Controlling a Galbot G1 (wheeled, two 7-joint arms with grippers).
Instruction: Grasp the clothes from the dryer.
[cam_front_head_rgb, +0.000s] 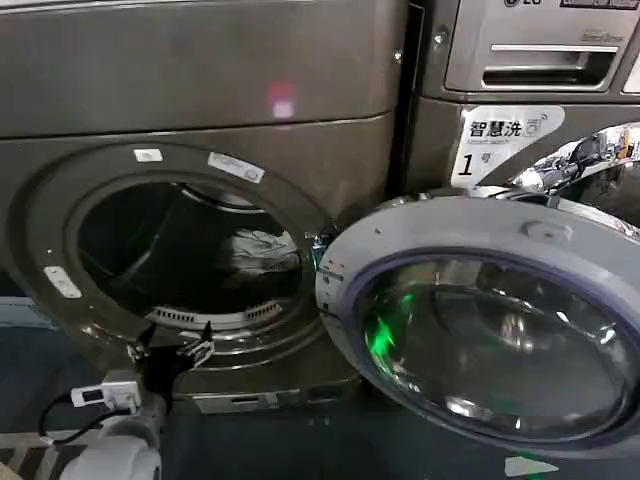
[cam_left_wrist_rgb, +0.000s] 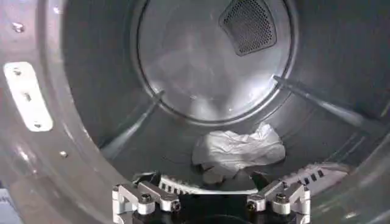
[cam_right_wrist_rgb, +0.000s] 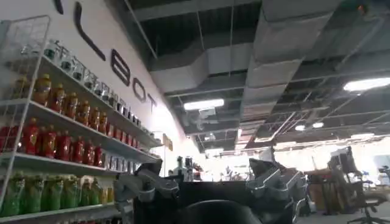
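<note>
Left gripper (cam_front_head_rgb: 170, 352) sits at the lower lip of the dryer (cam_front_head_rgb: 200, 90) porthole, fingers spread apart and holding nothing; in the left wrist view my two fingertips (cam_left_wrist_rgb: 145, 198) frame the drum floor ahead. Beyond them lie the clothes (cam_left_wrist_rgb: 239, 150), a small wrinkled white bundle resting on the bottom of the dark drum, toward the back wall and below the perforated vent (cam_left_wrist_rgb: 248, 23). From the head view the same bundle (cam_front_head_rgb: 262, 250) shows through the opening, right of my gripper line. The glass door (cam_front_head_rgb: 490, 330) stands swung wide to the right, clear of my path. I judge the step in hand to be the approach. Next move: advance into the drum, descend to the bundle and close; how deep the fabric lies is hard to gauge. My right gripper (cam_right_wrist_rgb: 213, 189) is parked away from the machine, fingers apparently apart, pointing into the room.
</note>
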